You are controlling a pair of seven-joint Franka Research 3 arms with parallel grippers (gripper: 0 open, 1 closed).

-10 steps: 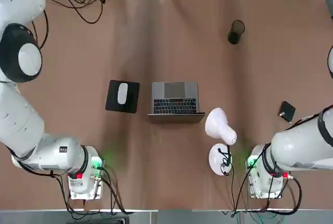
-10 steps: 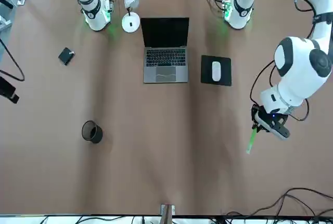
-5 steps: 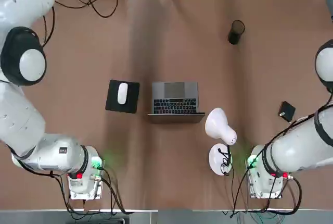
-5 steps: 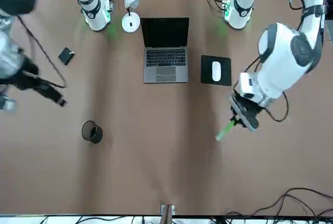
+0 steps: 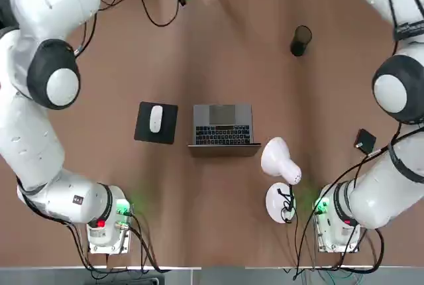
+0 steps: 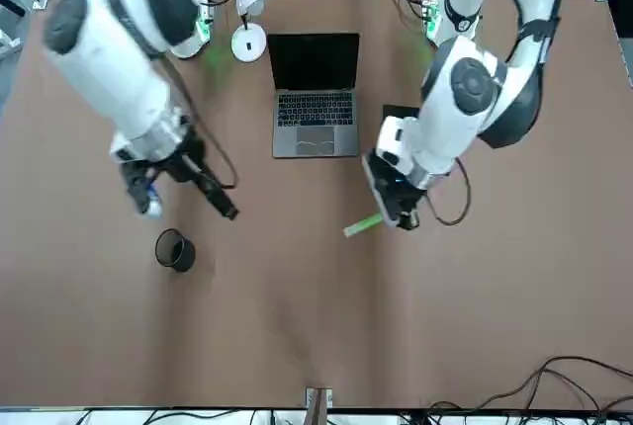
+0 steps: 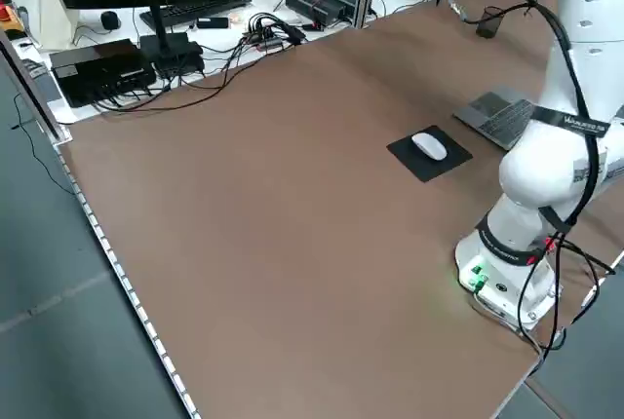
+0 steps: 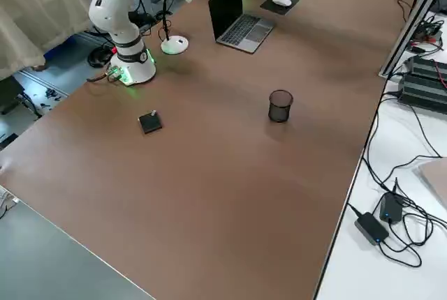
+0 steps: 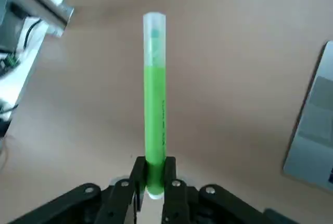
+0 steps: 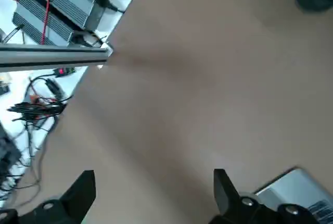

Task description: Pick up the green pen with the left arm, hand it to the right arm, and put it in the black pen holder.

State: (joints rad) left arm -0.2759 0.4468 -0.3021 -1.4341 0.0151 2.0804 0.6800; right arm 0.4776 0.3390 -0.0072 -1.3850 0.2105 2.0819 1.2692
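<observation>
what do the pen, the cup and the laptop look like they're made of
Pen: probably smooth plastic; bright green barrel with a cloudy, see-through end.
Cup: likely black metal mesh, since the table tone shows faintly through its wall, though dark see-through plastic is possible.
Laptop: grey matte body, metal or metal-look plastic; its even sheen fits either.

Overhead and front cameras share the laptop (image 5: pixel 223 126).
</observation>
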